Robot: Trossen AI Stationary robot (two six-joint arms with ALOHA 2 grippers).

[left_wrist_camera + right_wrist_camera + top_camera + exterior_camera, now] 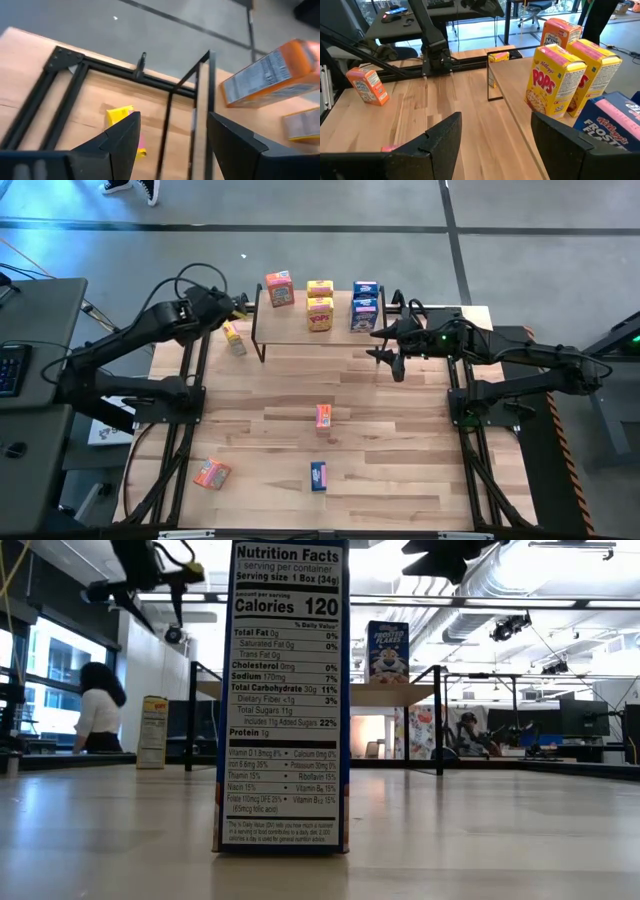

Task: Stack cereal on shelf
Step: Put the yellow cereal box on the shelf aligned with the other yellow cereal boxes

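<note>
Blue cardboard cereal box (281,695) stands near the table's front edge; five sit on the light wooden black-legged shelf (300,335). Both jaws gape empty (left (243,304), right (378,345)); a careless swing could topple them.

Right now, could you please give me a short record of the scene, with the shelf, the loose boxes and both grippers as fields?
shelf: at the table's far edge, five boxes on top
on shelf: orange box, two yellow boxes, two blue boxes
loose on table: yellow box left of shelf, orange box mid-table, orange box and blue box near front
left gripper: open, empty, at shelf's left end
right gripper: open, empty, at shelf's right end
</note>
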